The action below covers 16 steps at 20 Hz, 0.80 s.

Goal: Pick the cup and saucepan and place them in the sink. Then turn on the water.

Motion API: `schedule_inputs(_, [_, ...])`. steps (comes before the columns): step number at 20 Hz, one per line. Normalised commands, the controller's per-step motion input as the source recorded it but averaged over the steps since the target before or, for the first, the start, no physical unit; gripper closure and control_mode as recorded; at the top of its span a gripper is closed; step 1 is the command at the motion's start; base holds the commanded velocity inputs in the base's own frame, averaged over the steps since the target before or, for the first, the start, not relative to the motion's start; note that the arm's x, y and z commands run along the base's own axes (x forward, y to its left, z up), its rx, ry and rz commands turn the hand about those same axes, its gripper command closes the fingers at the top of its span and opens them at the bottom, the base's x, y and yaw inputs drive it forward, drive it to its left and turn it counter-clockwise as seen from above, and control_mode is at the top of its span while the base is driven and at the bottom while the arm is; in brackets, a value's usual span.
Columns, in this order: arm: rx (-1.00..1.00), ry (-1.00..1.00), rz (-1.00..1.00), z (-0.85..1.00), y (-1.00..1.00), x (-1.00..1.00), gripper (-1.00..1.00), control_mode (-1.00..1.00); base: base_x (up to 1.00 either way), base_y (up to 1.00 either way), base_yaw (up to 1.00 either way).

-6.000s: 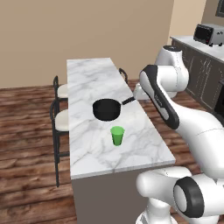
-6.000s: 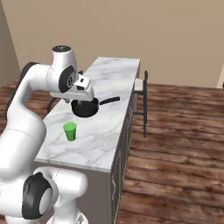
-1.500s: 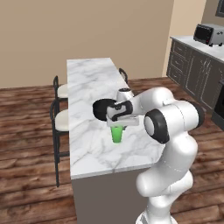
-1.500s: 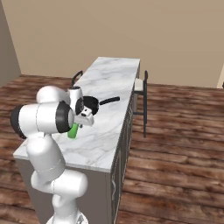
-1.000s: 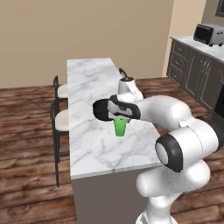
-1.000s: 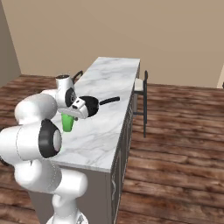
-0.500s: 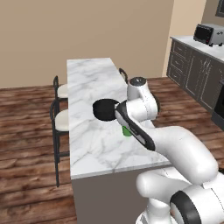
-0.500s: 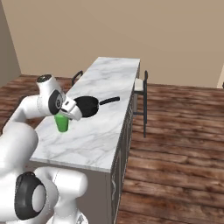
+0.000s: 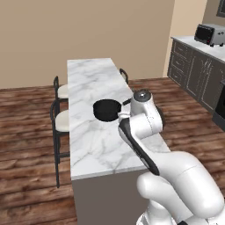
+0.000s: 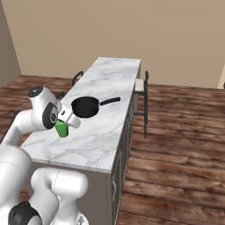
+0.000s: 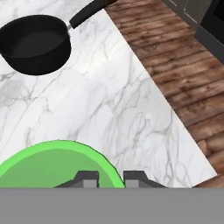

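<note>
My gripper (image 11: 110, 177) is shut on the rim of the bright green cup (image 11: 52, 164), which fills the lower left of the hand view. From the right base view the cup (image 10: 61, 128) hangs under the gripper (image 10: 66, 123), just above the marble counter's near left part. The black saucepan (image 9: 107, 110) (image 10: 85, 107) (image 11: 35, 43) rests on the counter a little beyond the cup, apart from it, its handle (image 11: 87, 13) pointing away. In the left base view my own arm hides the cup. The sink and the water are out of view.
The marble island counter (image 9: 88, 145) is long and narrow, its right edge dropping to the wood floor (image 11: 183, 65). Stools (image 9: 61, 121) (image 10: 140, 85) stand along both its long sides. Dark cabinets with a toaster oven (image 9: 211, 33) stand at the far right.
The arm has folded back over the counter's near end with the cup still in the grip, so the cup now sits behind the arm in the left base view. The saucepan has not moved.
</note>
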Motion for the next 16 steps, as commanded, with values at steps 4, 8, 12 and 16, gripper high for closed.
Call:
schedule_inputs(4, [0.0,0.0,0.0,0.0,0.0,0.0,1.0,-1.0,0.0,0.0,0.0])
schedule_inputs(8, [0.0,0.0,0.0,0.0,0.05,-0.04,1.0,1.0,-0.08,0.4,-0.03])
schedule_inputs(12, [0.0,0.0,0.0,0.0,0.0,0.0,1.0,1.0,-0.22,1.0,-0.06])
schedule_inputs(16, [0.0,0.0,0.0,0.0,0.0,0.0,1.0,1.0,-0.24,1.0,-0.01])
